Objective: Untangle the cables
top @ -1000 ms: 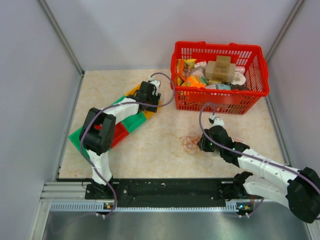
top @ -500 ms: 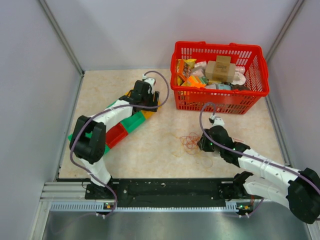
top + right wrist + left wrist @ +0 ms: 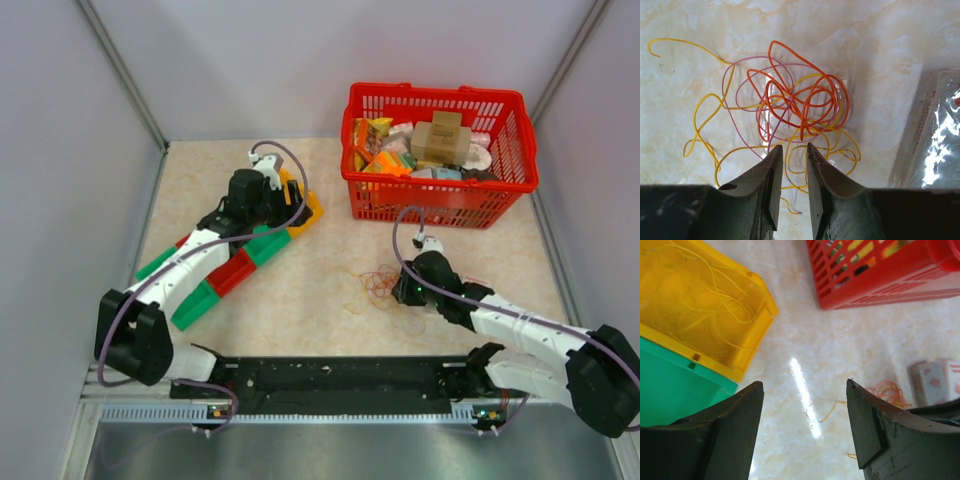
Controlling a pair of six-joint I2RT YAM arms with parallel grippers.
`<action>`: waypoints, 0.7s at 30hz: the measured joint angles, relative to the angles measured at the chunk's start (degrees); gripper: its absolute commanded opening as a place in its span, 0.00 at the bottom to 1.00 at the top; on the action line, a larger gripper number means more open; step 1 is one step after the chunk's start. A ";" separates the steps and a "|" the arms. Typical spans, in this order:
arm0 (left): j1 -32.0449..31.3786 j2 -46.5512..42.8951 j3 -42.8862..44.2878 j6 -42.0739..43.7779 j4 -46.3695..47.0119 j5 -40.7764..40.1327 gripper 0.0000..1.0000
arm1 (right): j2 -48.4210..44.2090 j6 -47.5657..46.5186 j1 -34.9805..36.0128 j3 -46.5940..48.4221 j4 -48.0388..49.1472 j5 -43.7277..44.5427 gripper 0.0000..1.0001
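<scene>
The cables [image 3: 790, 107] are a loose tangle of thin orange, yellow and pinkish loops on the marble tabletop; the same cables [image 3: 380, 285] lie mid-table in the top view. My right gripper [image 3: 794, 145] hovers at their near edge, its jaws a narrow gap apart, with yellow loops lying on the table under the gap and nothing pinched. It sits just right of the tangle, right gripper [image 3: 407, 290]. My left gripper [image 3: 804, 382] is wide open and empty over bare table beside a yellow bin [image 3: 700, 305] that holds thin yellow strands. From above, the left gripper [image 3: 272, 195] is at the bins, far from the tangle.
A row of yellow [image 3: 303, 207], green [image 3: 268, 245] and red [image 3: 232, 270] bins runs diagonally at the left. A red basket [image 3: 440, 195] full of packets stands at the back right. A clear plastic packet [image 3: 935, 140] lies right of the tangle.
My left arm has swung left and drawn back and up, carrying its gripper leftward over the bins, and its jaws have opened wider. The right gripper and the tangle have barely moved.
</scene>
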 measured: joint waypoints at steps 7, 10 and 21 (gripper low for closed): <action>0.33 -7.63 -9.18 -5.22 3.78 10.32 0.71 | 3.10 -0.20 0.00 0.00 1.64 -2.69 0.30; 0.33 -10.69 -14.27 -7.43 6.80 15.76 0.72 | 4.52 -0.13 0.00 0.00 2.78 -4.20 0.31; -4.72 -20.33 -32.61 -12.50 12.66 23.28 0.74 | 10.93 2.05 2.60 0.00 10.54 -8.72 0.29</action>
